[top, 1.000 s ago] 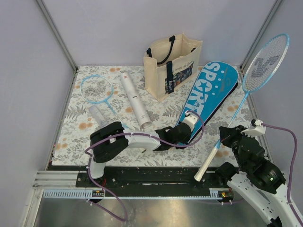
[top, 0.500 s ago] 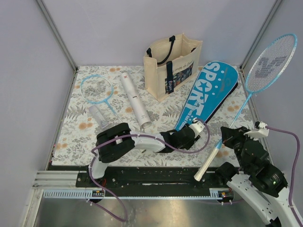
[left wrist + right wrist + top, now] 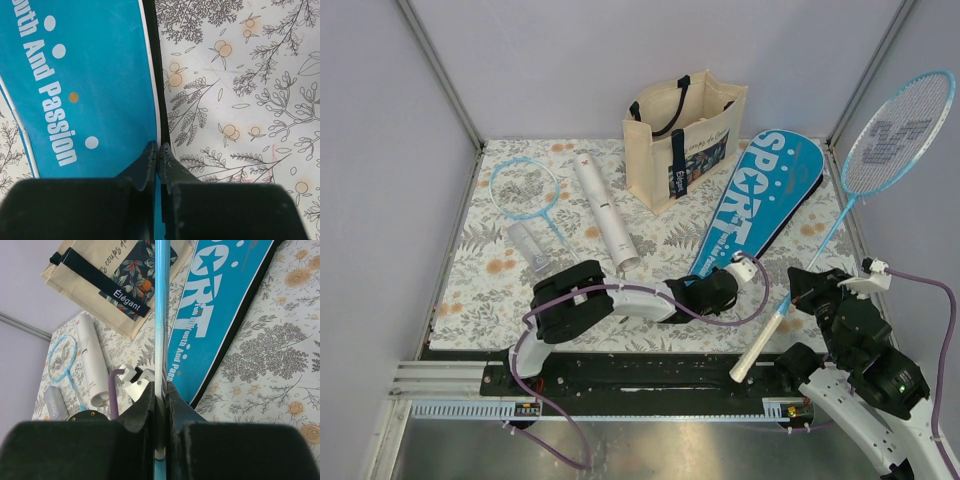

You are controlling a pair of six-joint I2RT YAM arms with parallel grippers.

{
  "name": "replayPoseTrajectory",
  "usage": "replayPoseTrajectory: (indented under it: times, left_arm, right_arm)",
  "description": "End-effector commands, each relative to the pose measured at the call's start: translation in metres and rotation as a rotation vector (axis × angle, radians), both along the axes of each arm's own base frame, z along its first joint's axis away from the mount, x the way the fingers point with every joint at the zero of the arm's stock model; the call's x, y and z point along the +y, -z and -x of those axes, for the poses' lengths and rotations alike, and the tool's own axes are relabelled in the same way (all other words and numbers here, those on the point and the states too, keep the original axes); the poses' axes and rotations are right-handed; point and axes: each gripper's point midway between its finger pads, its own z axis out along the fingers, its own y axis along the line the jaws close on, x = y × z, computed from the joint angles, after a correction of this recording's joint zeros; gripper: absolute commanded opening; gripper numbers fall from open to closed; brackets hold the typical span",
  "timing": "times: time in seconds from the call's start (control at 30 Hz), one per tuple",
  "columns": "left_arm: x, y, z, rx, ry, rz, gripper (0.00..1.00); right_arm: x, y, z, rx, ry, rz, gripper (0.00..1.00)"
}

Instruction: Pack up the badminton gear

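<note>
The blue case (image 3: 760, 195) lettered "SPORT" lies slantwise at the right of the mat. My left gripper (image 3: 712, 288) is shut at its narrow near end. In the left wrist view the fingertips (image 3: 158, 146) meet right on the black zipper edge of the case (image 3: 90, 75); whether they pinch anything does not show. My right gripper (image 3: 807, 288) is shut on the thin shaft of a light-blue racket (image 3: 900, 130), held up at a slant with its head high at the right and its white handle low. A second racket (image 3: 525, 188) and a long white tube (image 3: 605, 212) lie at the left.
A cream tote bag (image 3: 685, 135) with navy straps stands at the back centre, beside the case's wide end. A short pale tube (image 3: 527, 245) lies near the second racket. Grey walls close in the mat on three sides; the racket head is close to the right wall.
The left gripper slid nearer along the case's narrow end, opened briefly and shut again. The right arm tipped the held racket's head a little higher and to the right.
</note>
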Motion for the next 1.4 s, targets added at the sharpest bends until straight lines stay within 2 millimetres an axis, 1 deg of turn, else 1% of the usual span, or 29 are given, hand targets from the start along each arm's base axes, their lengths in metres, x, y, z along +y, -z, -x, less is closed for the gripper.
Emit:
replayPoseTrajectory:
  times: [0.0,0.07,0.1,0.2,0.33,0.43,0.57,0.7,0.77,0.83,0.87,0.9,1.0,1.03,1.07,1.17,1.2,1.27,1.37]
  left_arm:
    - [-0.002,-0.032,0.001,0.012,-0.012,0.091,0.0]
    - [-0.003,-0.052,0.001,0.063,-0.027,0.187,0.0]
    - [-0.003,-0.058,0.001,0.095,-0.028,0.231,0.0]
    - [-0.003,-0.083,0.001,0.125,-0.017,0.31,0.0]
    - [-0.001,-0.105,0.003,0.154,-0.027,0.382,0.0]
    - [0.003,-0.116,-0.001,0.176,-0.059,0.441,0.0]
    - [0.007,-0.122,-0.009,0.214,-0.106,0.489,0.0]
    - [0.012,-0.124,-0.019,0.219,-0.149,0.513,0.0]
    - [0.016,-0.121,-0.023,0.241,-0.186,0.518,0.0]
    - [0.022,-0.122,-0.03,0.279,-0.227,0.549,0.0]
    - [0.023,-0.122,-0.033,0.302,-0.246,0.566,0.0]
    - [0.025,-0.122,-0.035,0.317,-0.248,0.576,0.0]
    - [0.03,-0.124,-0.045,0.322,-0.278,0.593,0.0]
    - [0.032,-0.125,-0.048,0.322,-0.283,0.6,0.0]
    - [0.032,-0.126,-0.049,0.328,-0.281,0.605,0.0]
    - [0.034,-0.128,-0.052,0.342,-0.288,0.618,0.0]
    - [0.034,-0.129,-0.052,0.35,-0.287,0.621,0.0]
    - [0.034,-0.134,-0.051,0.356,-0.273,0.628,0.0]
    - [0.035,-0.139,-0.048,0.359,-0.258,0.637,0.0]
  right_arm:
    - [0.002,-0.004,-0.009,-0.019,0.024,-0.006,0.0]
    - [0.007,0.003,-0.014,0.005,0.017,0.008,0.0]
    - [0.01,0.007,-0.016,0.016,0.01,0.011,0.0]
    - [0.02,0.017,-0.021,0.049,-0.019,0.021,0.0]
    - [0.026,0.034,-0.025,0.092,-0.019,0.005,0.0]
    - [0.031,0.047,-0.028,0.132,-0.022,0.012,0.0]
    - [0.024,0.061,-0.032,0.166,0.038,0.021,0.0]
    - [0.021,0.075,-0.041,0.22,0.068,0.061,0.0]
    - [0.021,0.077,-0.046,0.229,0.074,0.039,0.0]
    - [0.024,0.082,-0.05,0.257,0.059,0.0,0.0]
    - [0.02,0.086,-0.054,0.266,0.081,-0.018,0.0]
    - [0.022,0.09,-0.058,0.28,0.067,-0.043,0.0]
    - [0.028,0.11,-0.065,0.351,0.016,-0.152,0.0]
    - [0.026,0.114,-0.068,0.362,0.019,-0.186,0.0]
    - [0.028,0.118,-0.068,0.368,-0.005,-0.223,0.0]
    - [0.022,0.12,-0.069,0.338,-0.011,-0.28,0.0]
    - [0.023,0.121,-0.068,0.33,-0.026,-0.302,0.0]
    - [0.029,0.126,-0.069,0.32,-0.06,-0.366,0.0]
    - [0.042,0.122,-0.072,0.266,-0.139,-0.438,0.0]
